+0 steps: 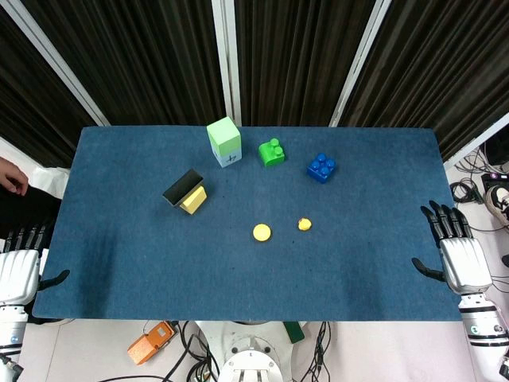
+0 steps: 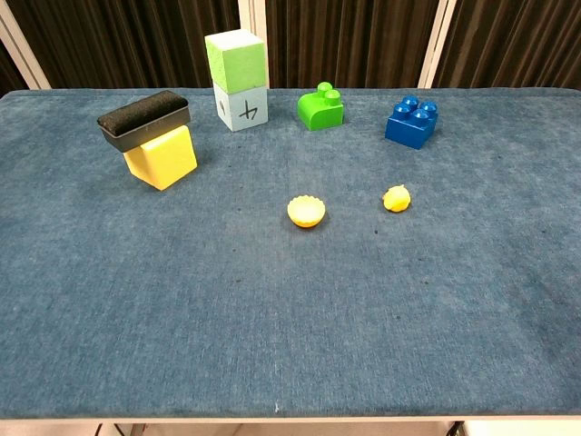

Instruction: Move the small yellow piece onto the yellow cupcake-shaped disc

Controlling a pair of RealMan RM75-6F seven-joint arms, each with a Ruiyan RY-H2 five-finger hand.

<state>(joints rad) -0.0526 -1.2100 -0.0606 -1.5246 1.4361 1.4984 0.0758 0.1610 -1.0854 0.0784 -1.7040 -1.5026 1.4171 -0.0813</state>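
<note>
The small yellow piece (image 1: 305,224) (image 2: 396,198) lies on the blue cloth a little right of the table's middle. The yellow cupcake-shaped disc (image 1: 262,232) (image 2: 307,211) sits just to its left, apart from it. My left hand (image 1: 17,270) hovers at the table's near left edge, fingers spread and holding nothing. At the near right edge my right hand (image 1: 456,251) hovers the same way, fingers apart and empty. Both hands are far from the two yellow things. The chest view shows neither hand.
A green-over-pale-blue cube stack (image 1: 225,142) (image 2: 238,80), a green brick (image 1: 273,152) (image 2: 321,108) and a blue brick (image 1: 321,167) (image 2: 411,122) stand along the back. A black eraser leans on a yellow block (image 1: 193,199) (image 2: 160,156) at left. A person's hand (image 1: 11,175) shows beyond the left edge.
</note>
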